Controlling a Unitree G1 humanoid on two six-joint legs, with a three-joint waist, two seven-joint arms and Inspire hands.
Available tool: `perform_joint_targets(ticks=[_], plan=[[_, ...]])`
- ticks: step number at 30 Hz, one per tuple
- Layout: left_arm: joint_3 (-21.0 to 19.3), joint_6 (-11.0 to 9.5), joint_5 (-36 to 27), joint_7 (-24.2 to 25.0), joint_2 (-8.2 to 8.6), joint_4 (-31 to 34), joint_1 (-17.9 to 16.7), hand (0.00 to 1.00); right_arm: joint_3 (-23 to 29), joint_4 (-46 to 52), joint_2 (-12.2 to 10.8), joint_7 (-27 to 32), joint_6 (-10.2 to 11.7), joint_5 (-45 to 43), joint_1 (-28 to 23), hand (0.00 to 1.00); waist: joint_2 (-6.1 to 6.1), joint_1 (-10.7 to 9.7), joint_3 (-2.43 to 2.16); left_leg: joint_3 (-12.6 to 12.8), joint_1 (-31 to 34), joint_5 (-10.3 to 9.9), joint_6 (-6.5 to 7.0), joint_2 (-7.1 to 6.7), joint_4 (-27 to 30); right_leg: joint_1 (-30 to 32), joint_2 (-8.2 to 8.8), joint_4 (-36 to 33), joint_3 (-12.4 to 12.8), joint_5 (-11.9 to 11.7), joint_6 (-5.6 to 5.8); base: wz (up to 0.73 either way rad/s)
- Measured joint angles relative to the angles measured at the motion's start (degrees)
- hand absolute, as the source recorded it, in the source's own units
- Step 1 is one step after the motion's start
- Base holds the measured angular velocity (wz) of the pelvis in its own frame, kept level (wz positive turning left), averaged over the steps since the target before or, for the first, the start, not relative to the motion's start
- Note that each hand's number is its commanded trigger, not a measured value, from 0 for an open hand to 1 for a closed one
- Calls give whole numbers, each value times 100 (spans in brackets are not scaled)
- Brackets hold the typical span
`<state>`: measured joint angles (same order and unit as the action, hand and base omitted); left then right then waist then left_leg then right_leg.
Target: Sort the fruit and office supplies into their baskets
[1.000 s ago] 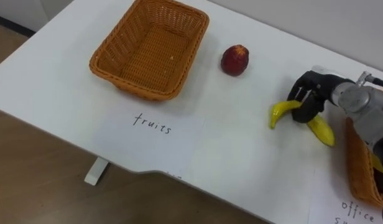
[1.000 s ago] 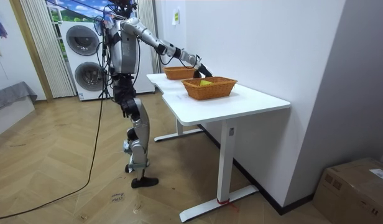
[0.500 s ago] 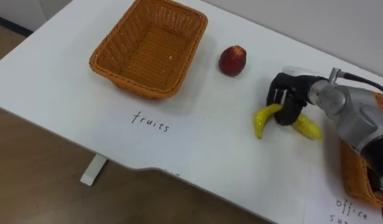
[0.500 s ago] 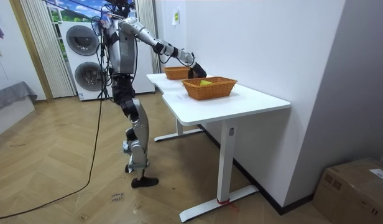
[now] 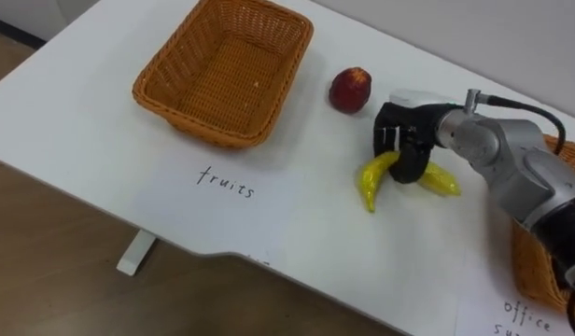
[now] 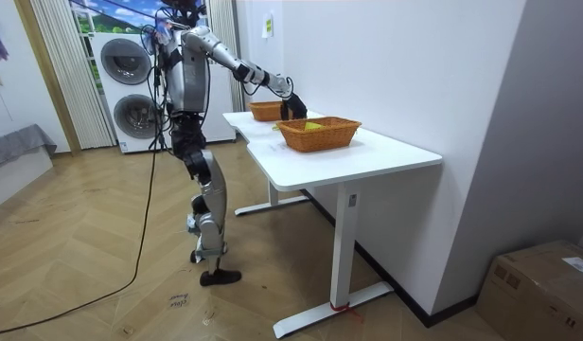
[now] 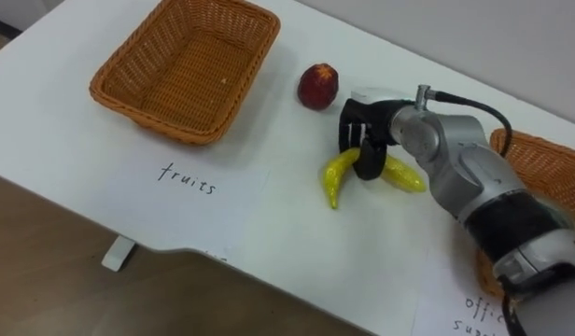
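Right, the banana (image 5: 372,180) sits in the middle of the white table (image 5: 82,103), its curved length running roughly left to right, one yellow end poking out each side of the right hand (image 5: 406,140). The dark fingers are curled down over the banana's middle, a firm wrap. Whether the fruit is just clear of the tabletop or resting on it, I cannot tell.

The key line from here is leftward and away from the robot. The empty wicker basket (image 5: 202,124) above the "fruits" label (image 5: 227,191) lies well apart in that direction, and the red apple (image 5: 350,90) sits near the hand on that same side, just beyond it. By my read, the carry must skirt or clear that apple. The office supplies basket (image 7: 539,154) is off to the right.
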<state>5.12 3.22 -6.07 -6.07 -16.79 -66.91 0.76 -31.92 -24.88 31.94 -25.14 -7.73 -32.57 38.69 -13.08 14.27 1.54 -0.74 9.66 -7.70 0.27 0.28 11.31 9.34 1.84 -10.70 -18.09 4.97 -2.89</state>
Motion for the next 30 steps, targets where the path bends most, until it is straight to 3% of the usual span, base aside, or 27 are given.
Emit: perform_joint_targets(ticks=[13, 17, 19, 30], plan=[[-165, 0, 1, 13, 1, 10, -354, 0, 419, 658, 25, -14, 13, 83, -6, 100, 8, -151, -5, -35, -202, -1, 1, -9, 12, -246, 0, 9, 14, -4, 7, 1], [-279, 24, 2, 3, -11, 50, -527, 0, 706, 1341, 79, -9, -7, 171, -254, 100, 2, -161, -73, -42, -240, -1, 0, -12, 33, -317, -6, 27, 23, -2, 10, 1], [-321, 34, 32, 3, -11, 50, -557, 0, 709, 1522, 86, -9, 6, 174, -327, 100, -14, -165, -136, -54, -235, 0, 0, -17, 39, -346, -14, 88, 30, -2, 12, 5], [-720, 17, 76, -102, 0, 55, -688, 0, 1016, 1935, 84, -8, 8, 191, -272, 100, -17, -146, -138, -109, -446, 1, 3, -44, 5, -572, -4, 102, 35, 40, 56, 3]])
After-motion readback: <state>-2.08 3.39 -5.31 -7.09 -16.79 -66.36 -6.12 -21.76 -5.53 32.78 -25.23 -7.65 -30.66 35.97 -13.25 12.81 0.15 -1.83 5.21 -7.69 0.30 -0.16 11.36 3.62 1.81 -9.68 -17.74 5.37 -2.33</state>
